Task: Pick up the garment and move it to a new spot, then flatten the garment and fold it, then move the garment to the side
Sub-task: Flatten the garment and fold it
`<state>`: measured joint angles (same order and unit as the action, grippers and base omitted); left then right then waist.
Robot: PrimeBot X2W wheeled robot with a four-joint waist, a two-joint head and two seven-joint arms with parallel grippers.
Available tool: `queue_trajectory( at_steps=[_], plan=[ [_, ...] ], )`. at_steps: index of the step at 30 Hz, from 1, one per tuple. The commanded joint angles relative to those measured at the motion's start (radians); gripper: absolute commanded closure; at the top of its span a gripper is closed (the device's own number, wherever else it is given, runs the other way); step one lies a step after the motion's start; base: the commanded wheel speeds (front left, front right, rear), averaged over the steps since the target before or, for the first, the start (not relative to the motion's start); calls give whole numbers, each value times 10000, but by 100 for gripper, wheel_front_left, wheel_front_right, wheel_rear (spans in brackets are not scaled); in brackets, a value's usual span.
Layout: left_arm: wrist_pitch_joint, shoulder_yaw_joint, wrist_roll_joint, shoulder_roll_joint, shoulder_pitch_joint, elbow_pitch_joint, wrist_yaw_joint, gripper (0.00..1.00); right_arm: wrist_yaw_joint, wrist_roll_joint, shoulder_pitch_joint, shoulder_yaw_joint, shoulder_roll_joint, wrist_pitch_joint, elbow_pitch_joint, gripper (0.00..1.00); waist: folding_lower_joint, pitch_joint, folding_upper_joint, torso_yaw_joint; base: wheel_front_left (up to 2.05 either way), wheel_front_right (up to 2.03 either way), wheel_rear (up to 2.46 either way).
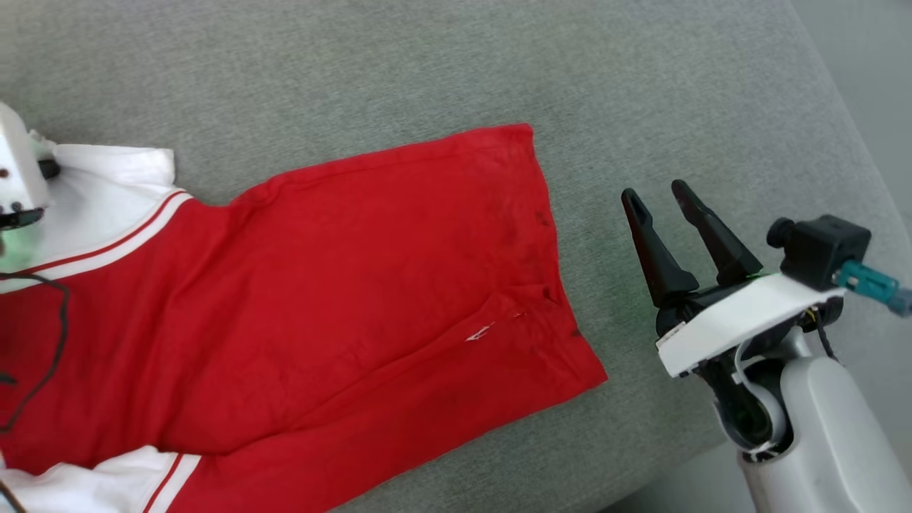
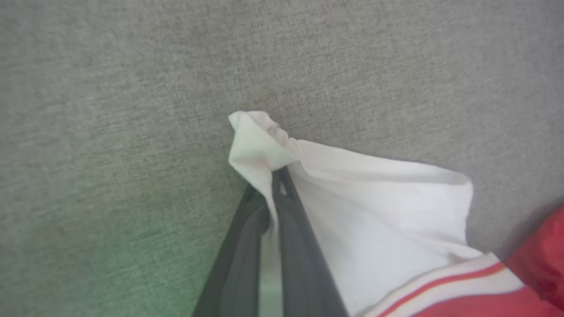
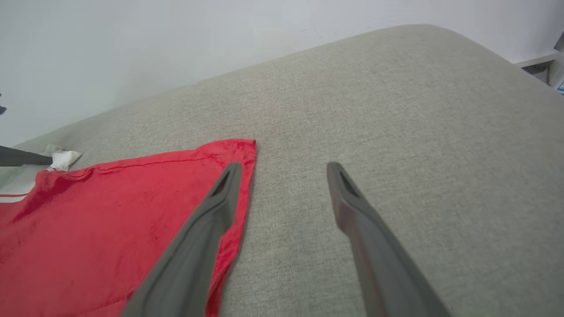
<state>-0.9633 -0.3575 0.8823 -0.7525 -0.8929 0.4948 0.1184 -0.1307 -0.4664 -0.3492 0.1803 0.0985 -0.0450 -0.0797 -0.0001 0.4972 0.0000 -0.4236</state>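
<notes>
A red garment (image 1: 342,299) with white sleeves and striped trim lay spread, back side up, across a grey upholstered surface (image 1: 427,64). It was mostly flat, with a long crease running toward the hem.

The left hand (image 2: 275,176) had its two dark fingers pressed together on a white sleeve corner (image 2: 255,141), which bunched up above the tips. This looked like a pinch made to pull that sleeve outward and smooth the cloth during flattening.

The right hand (image 1: 655,192) hovered just beside the hem, its fingers spread wide. It held nothing and sat apart from the fabric. It was probably placed there to take the far hem corner so both ends could be stretched together.
</notes>
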Motion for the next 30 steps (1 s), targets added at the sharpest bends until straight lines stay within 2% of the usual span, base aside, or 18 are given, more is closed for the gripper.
queue_trajectory(
  at_steps=[1, 4, 9, 16, 23, 28, 29, 30],
  plan=[
    [-46, -378, -80, 379, 877, 423, -41, 100, 0, -64, -206, -16, 120, -100, -104, 0, 1, -55, 0, 100, 0, 0, 0],
    [664, -312, -202, 555, 453, 333, -253, 100, 0, -554, -607, 28, 287, -790, -634, 0, 1, -190, 0, 390, 0, 0, 0],
    [1804, -354, -459, 1015, -235, -72, -676, 100, 2, -1490, -1695, 162, 891, -2640, -1984, 0, 1, -448, 0, 1162, 0, 0, 0],
    [2739, -797, -831, 1664, -772, -544, -1356, 100, 0, -1894, -3320, 524, 1669, -4611, -3430, 0, 1, -503, 0, 2363, 0, 0, 0],
    [3197, -1037, -936, 2061, -995, -839, -1670, 100, 0, -1857, -4682, 925, 1609, -5853, -5181, 0, 1, -216, 0, 3056, 0, 0, 0],
    [3394, -1105, -938, 2128, -1003, -871, -1790, 100, -14, -1873, -4842, 1630, 1304, -6857, -6438, 0, 1, -134, 0, 3308, 0, 0, 0],
    [3429, -1116, -929, 2147, -995, -855, -1805, 100, -14, -1861, -4865, 1759, 1261, -7026, -6630, 54, 1, -129, 0, 3341, 0, 0, 0],
    [3474, -1117, -906, 2182, -972, -830, -1810, 100, -14, -1867, -4883, 1861, 1217, -7144, -6791, 89, 1, -138, 0, 3376, 0, 0, 0]
  ],
)
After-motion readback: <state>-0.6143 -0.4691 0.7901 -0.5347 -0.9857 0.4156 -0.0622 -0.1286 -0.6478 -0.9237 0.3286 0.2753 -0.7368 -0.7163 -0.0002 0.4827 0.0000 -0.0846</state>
